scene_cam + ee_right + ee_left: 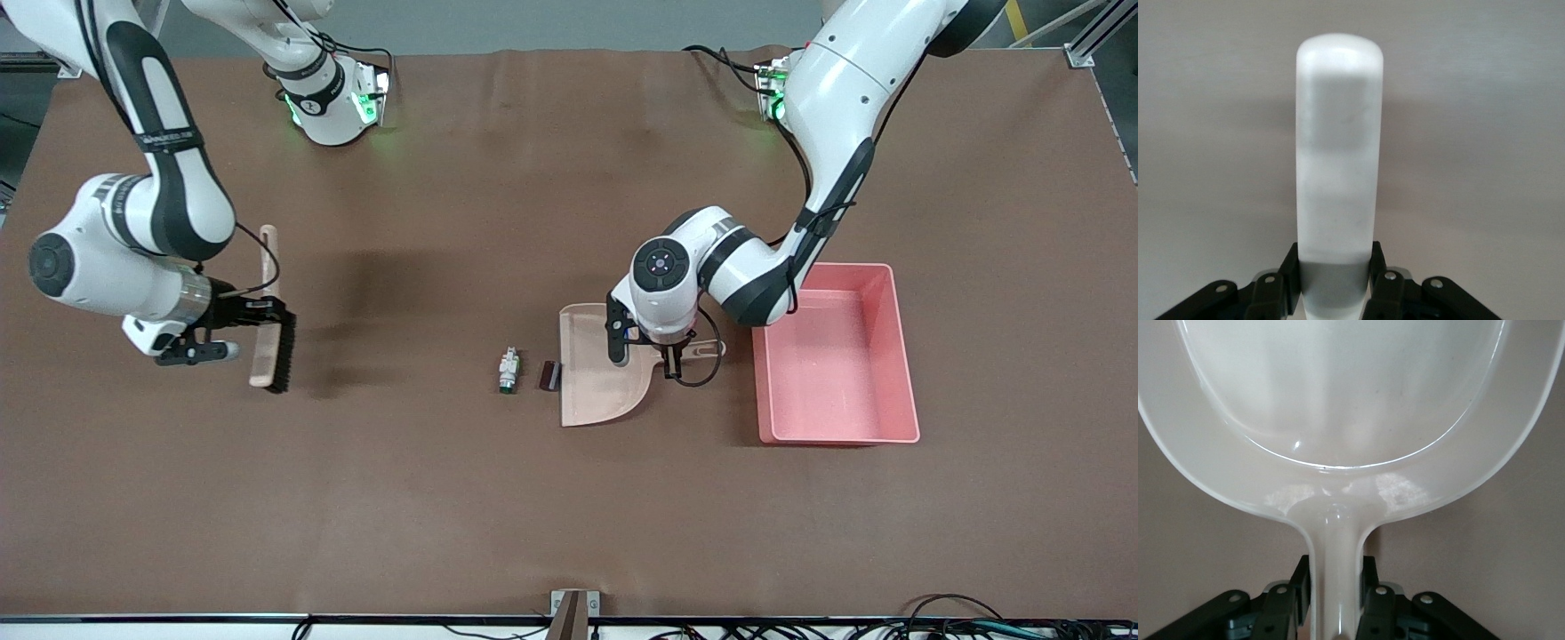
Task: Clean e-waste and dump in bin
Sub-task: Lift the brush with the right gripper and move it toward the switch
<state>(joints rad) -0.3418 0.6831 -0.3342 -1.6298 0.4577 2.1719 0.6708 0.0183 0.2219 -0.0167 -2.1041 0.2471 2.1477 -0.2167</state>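
Observation:
Two small e-waste parts lie on the brown table: a white-grey one with a green end [508,370] and a dark block [549,375] just off the dustpan's open lip. The beige dustpan [594,378] [1338,420] lies flat between them and the pink bin [903,356]. My left gripper [673,354] [1336,590] is shut on the dustpan's handle [1336,547]. My right gripper [265,311] [1336,273] is shut on the handle of a brush [267,267] [1338,147] with black bristles [283,351], held above the table toward the right arm's end.
Open brown tabletop lies between the brush and the e-waste. A small bracket [573,609] sits at the table edge nearest the front camera. Cables run along that edge.

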